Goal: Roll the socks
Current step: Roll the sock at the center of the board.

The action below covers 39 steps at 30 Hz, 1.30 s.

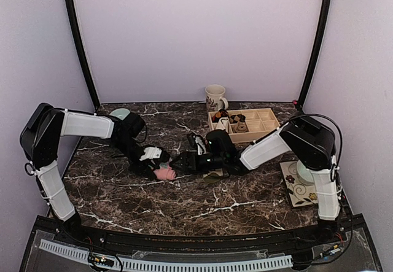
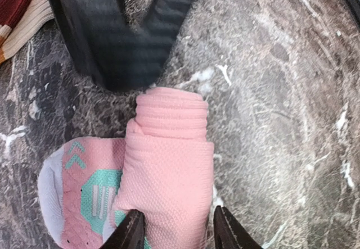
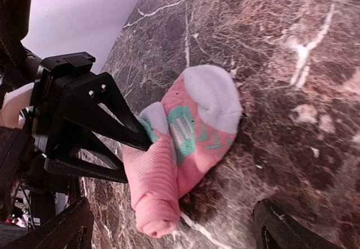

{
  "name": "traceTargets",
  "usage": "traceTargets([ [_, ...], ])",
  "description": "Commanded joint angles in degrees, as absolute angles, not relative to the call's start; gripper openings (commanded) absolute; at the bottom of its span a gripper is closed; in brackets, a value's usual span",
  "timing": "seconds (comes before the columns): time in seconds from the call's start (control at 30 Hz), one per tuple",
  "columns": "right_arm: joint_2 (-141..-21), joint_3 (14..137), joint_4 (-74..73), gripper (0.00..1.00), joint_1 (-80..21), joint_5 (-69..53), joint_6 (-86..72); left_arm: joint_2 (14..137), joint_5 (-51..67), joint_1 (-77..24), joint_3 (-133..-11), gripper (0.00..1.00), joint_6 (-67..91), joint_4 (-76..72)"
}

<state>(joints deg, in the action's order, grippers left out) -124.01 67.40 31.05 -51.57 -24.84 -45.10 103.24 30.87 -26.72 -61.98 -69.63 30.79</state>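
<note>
The pink sock lies on the marble table, its leg rolled into a tight tube and its green-and-white patched toe flat beside it. My left gripper is shut on the roll, one finger on each side. My right gripper stands wide open around the roll's free end without touching it. In the left wrist view it shows as a blurred black finger just past the roll. A corner of the tan sock with its dark-red stripes shows at the upper left. From above, the pink sock sits between both grippers.
A wooden compartment tray holding small rolled bundles stands behind the right arm, with a white mug beyond it. A patterned tile lies at the right edge, and a pale green disc sits behind the left arm.
</note>
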Motion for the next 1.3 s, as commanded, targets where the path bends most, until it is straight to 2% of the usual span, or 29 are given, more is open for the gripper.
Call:
traceTargets([
  [0.0, -118.82, 59.45, 35.21, 0.99, -50.44, -18.97, -45.78, 107.96, 34.34, -26.71, -63.1, 0.44, -66.67, 44.71],
  [0.17, -110.67, 48.53, 44.6, 0.99, -50.26, -13.05, -45.73, 109.62, 37.82, -26.07, -64.51, 0.45, -65.19, 48.18],
  [0.27, -103.31, 45.2, 46.63, 0.99, -52.81, -4.13, -35.57, 112.06, 40.49, -25.44, -66.8, 0.45, -64.16, 51.84],
  [0.43, -95.16, 48.02, 41.69, 0.99, -59.53, 16.37, -14.27, 116.07, 44.45, -25.04, -71.27, 0.45, -64.5, 59.02],
  [0.53, -96.21, 49.12, 38.26, 0.99, -59.6, 33.67, -17.83, 117.9, 46.71, -25.05, -73.55, 0.45, -64.49, 61.8],
  [0.63, -98.75, 48.63, 40.01, 0.99, -59.04, 31.31, -11.2, 120.93, 49.1, -25.03, -76.55, 0.48, -65.32, 66.06],
  [0.83, -99.03, 47.43, 39.15, 0.99, -63.98, 13.19, 3.66, 123.93, 47.41, -25.0, -77.7, 0.48, -63.62, 66.17],
  [1.0, -101.5, 46.33, 38.52, 0.92, -66.68, -0.87, 13.01, 123.73, 42.99, -24.97, -76.76, 0.47, -61.63, 63.3],
  [1.27, -113.96, 56.58, 34.44, 0.84, -69.24, -5.85, 25.54, 121.86, 37.79, -25.03, -74.54, 0.48, -61.06, 59.82],
])
